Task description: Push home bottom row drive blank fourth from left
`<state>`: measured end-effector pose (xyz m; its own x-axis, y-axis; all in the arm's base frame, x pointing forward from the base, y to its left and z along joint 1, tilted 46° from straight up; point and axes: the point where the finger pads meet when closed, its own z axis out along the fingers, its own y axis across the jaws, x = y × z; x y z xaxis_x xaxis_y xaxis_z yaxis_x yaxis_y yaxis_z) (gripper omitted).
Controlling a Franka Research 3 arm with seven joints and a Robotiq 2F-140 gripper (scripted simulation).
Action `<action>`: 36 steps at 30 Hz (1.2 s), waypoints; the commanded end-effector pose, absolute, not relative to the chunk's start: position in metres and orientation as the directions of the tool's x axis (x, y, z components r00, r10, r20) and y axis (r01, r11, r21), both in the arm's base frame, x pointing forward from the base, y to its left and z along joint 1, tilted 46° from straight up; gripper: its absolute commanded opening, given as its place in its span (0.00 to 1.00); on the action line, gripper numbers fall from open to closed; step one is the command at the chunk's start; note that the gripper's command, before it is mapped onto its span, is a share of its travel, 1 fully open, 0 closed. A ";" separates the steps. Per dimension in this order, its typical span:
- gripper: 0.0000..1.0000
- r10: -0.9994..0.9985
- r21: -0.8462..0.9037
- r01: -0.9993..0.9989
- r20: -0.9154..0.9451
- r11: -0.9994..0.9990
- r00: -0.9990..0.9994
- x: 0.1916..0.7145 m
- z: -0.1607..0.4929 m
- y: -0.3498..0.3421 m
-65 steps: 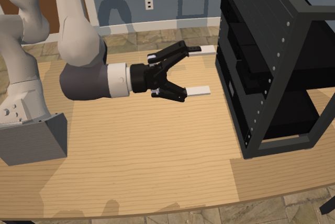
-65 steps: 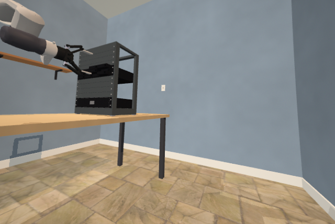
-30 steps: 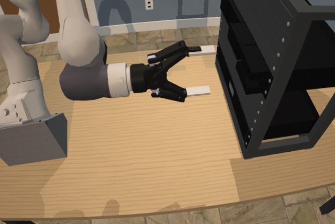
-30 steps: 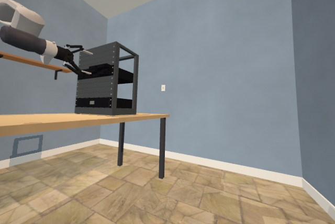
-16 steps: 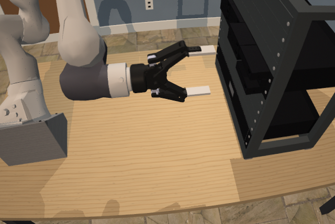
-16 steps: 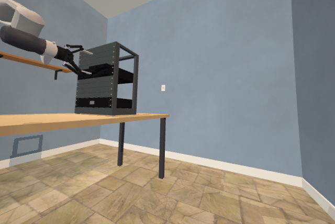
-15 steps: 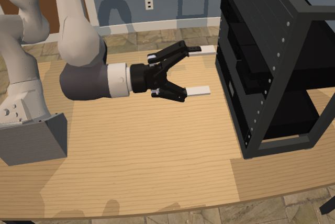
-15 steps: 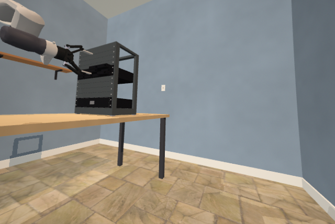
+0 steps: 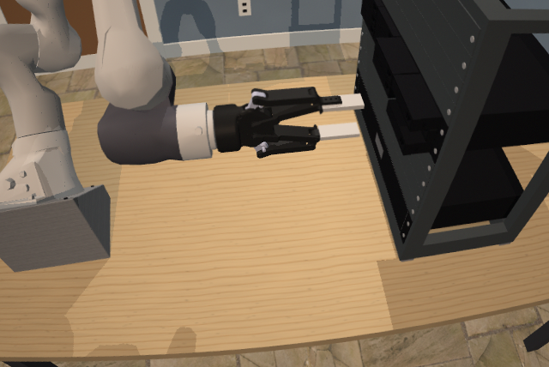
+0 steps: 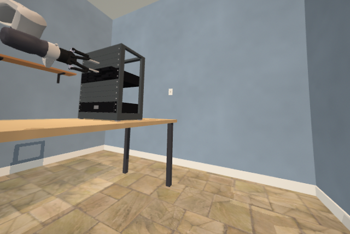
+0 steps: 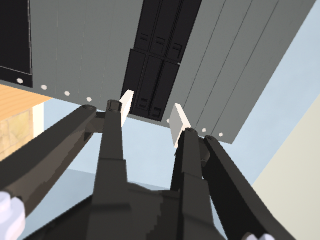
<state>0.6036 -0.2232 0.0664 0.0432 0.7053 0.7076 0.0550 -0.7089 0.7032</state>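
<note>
The dark rack [image 9: 452, 141] [image 10: 120, 84] stands on the wooden table [image 9: 221, 230] [image 10: 70, 127]. The black storage chassis [image 10: 98, 74] [image 11: 155, 65] sits in its upper half, with the drive blanks in its front face. In the wrist view the blanks nearest the rack's screw rail [image 11: 65, 92] look raised above those further in; I cannot tell which row is which. My gripper [image 9: 358, 116] [image 10: 98, 66] [image 11: 151, 106] points level at the chassis front, its white pads just short of it. The fingers stand partly closed with a gap and nothing between them.
A second black unit [image 10: 97, 107] [image 11: 15, 40] sits low in the rack. Grey blank panels [image 11: 80, 45] fill the rest of the front. The arm's grey base [image 9: 53, 225] stands at the table's left. A wall shelf [image 10: 36, 66] is behind the arm.
</note>
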 end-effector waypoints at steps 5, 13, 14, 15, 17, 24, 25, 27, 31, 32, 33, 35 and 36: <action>0.00 0.701 0.699 0.057 0.711 -0.713 0.047 0.604 0.065 -0.222; 0.00 0.701 0.699 0.057 0.711 -0.713 0.047 0.604 0.065 -0.222; 0.00 0.701 0.699 0.057 0.711 -0.713 0.047 0.604 0.065 -0.222; 0.00 0.701 0.699 0.057 0.711 -0.713 0.047 0.604 0.065 -0.222; 0.00 0.701 0.699 0.057 0.711 -0.713 0.047 0.604 0.065 -0.222; 0.00 0.701 0.699 0.057 0.711 -0.713 0.047 0.604 0.065 -0.222; 0.00 0.701 0.699 0.057 0.711 -0.713 0.047 0.604 0.064 -0.222; 0.00 0.701 0.699 0.057 0.711 -0.713 0.047 0.607 0.061 -0.218; 0.00 0.701 0.699 0.057 0.711 -0.713 0.047 0.615 0.049 -0.202; 0.00 0.701 0.699 0.057 0.711 -0.713 0.047 0.618 0.046 -0.198; 0.00 0.701 0.699 0.057 0.711 -0.713 0.047 0.619 0.043 -0.194; 0.00 0.701 0.699 0.057 0.711 -0.713 0.047 0.621 0.041 -0.192; 0.00 0.701 0.699 0.057 0.711 -0.713 0.047 0.621 0.041 -0.192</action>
<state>0.6169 -0.1910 0.0416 0.0461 0.6855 0.7266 0.0697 -0.7278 0.6822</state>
